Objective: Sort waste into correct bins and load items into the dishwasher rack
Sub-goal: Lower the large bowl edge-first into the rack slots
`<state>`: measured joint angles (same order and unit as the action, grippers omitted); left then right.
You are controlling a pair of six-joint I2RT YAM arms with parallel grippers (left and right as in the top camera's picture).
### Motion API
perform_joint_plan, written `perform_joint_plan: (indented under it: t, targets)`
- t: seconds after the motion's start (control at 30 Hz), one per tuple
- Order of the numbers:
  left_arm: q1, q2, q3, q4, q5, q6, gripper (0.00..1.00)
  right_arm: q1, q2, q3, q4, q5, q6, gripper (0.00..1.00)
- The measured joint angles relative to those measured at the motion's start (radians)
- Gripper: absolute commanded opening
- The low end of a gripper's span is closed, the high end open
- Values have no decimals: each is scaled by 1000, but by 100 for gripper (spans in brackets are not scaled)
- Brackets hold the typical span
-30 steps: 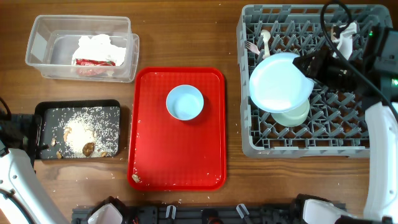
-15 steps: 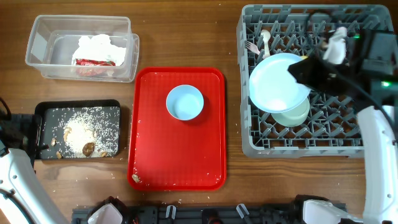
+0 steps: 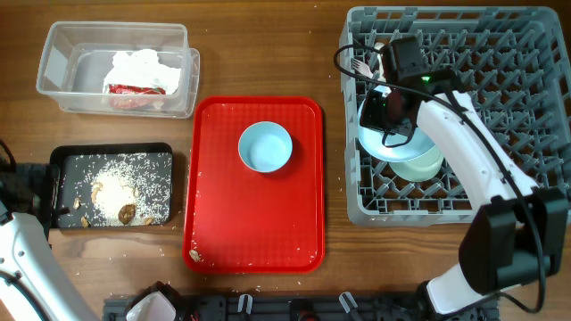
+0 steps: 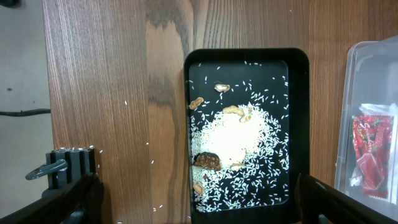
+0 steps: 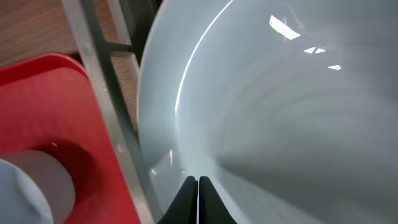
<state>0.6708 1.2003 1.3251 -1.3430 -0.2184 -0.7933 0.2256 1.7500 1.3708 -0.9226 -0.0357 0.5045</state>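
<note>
- Overhead: on the wooden surface (image 3: 268, 45), one clear tub (image 3: 53, 62) at upper left, with one crumpled white napkin (image 3: 143, 64) and one red wrapper (image 3: 129, 94) inside it.
- Below the tub, one black tray (image 3: 62, 160) with a heap of rice (image 3: 120, 192) and several brown bits (image 3: 127, 212).
- In the middle, one red tray (image 3: 259, 223), carrying one small bowl (image 3: 265, 147), pale blue and upright; one crumb in its lower left corner.
- At right, one grey rack (image 3: 500, 53). Inside it: one pale blue plate (image 3: 379, 141), tilted on the pegs; one mint bowl (image 3: 426, 167) just under the plate's lower edge; one white fork (image 3: 361, 66) and one white spoon (image 3: 381, 52) in the back left corner.
- Right arm (image 3: 464, 125) bent across the rack, its tip over the plate. Left arm (image 3: 22, 245) at the lower left edge, beside the black tray.
- Left wrist: left end effector (image 4: 199, 183) spread wide, empty, above the black tray, one finger at each lower corner of the view. Rice scattered across the tray, with loose grains on the wood to its left.
- Tub corner at right, wrapper showing through the wall; white print on the red, too blurred to read.
- Right wrist: right end effector (image 5: 198, 194) pinched fully together, nothing seen between the fingers, tips right at the plate's inner face. Actual contact impossible to tell.
- Rack bars, red tray and the small bowl's edge at left. No readable writing here.
</note>
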Motion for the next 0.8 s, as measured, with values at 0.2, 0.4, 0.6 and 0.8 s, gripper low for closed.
perform_joint_plan:
  t: [0.2, 0.4, 0.6, 0.8]
  targets:
    - [0, 0, 0, 0, 0, 0, 100, 13, 45, -2, 13, 15, 5, 4]
    - [0, 0, 0, 0, 0, 0, 100, 47, 80, -3, 16, 16, 8, 4]
    - [0, 0, 0, 0, 0, 0, 100, 55, 83, -3, 11, 37, 34, 4]
    - [0, 0, 0, 0, 0, 0, 100, 58, 83, -8, -7, 39, 53, 4]
